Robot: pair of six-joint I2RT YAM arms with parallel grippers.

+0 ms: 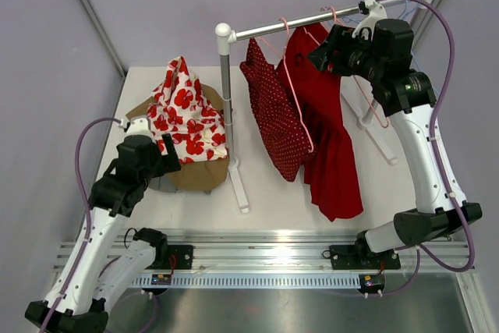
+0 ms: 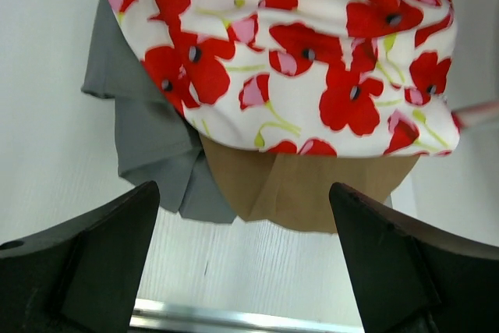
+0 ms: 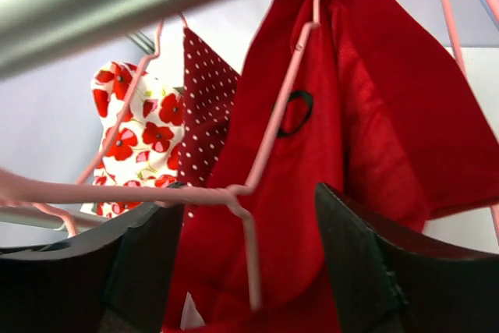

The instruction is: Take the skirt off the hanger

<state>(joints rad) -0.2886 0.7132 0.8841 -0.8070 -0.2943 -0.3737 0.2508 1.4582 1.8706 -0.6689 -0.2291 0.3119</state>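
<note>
The left claw [image 1: 160, 154] hovers wide open and empty over the near edge of a pile on the bench [image 1: 273, 204], where a poppy-print garment [image 1: 183, 111] lies on tan and grey cloth. To the right, a dotted dark-red garment [image 1: 273, 115] and the red skirt [image 1: 331, 146] hang from the rail [image 1: 296, 23], the skirt on a pink hanger [image 3: 156, 192]. The right claw [image 1: 326, 51] is up at the rail, spread wide and gripping nothing, with the hanger wire just in front of its fingers. The step in hand looks like the reach for the skirt. Next the claw must close on the skirt and pull it off the hanger.
</note>
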